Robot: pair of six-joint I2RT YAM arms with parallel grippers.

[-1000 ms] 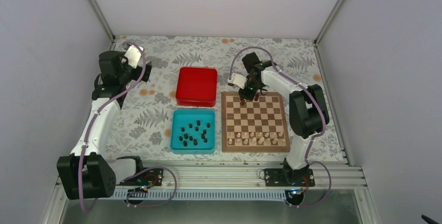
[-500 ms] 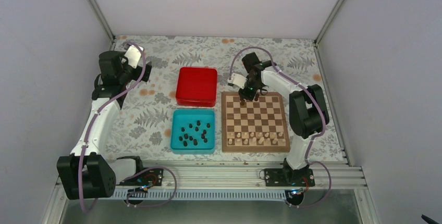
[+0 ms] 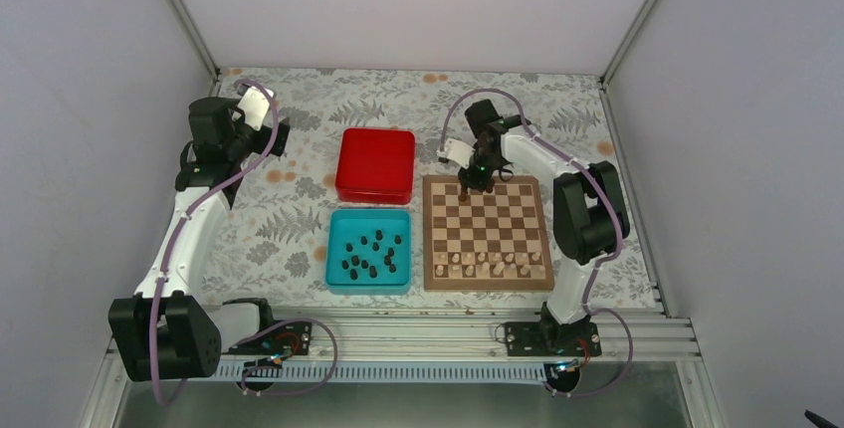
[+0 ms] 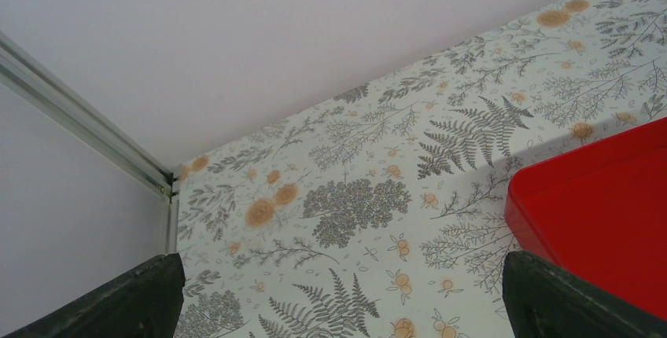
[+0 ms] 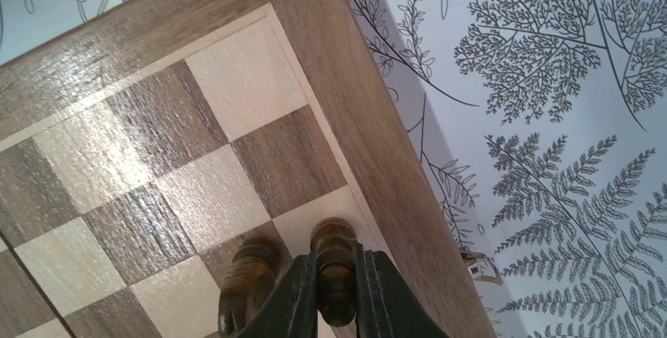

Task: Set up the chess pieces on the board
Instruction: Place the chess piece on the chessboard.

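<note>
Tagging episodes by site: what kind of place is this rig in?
Most likely a lab robot cell, not a home. Plain white panel walls in metal framing box in the workspace, the arm bases sit on an aluminium rail, and a fern-print sheet covers the tabletop under the board.

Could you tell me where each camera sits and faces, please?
Top external: above and behind, looking down on left arm and right arm.
Left wrist: on left arm, facing table corner and red box; left pincer open.
Right wrist: on right arm, facing down at board corner; right pincer shut on chess piece.
Shared: board, in top and right wrist.
</note>
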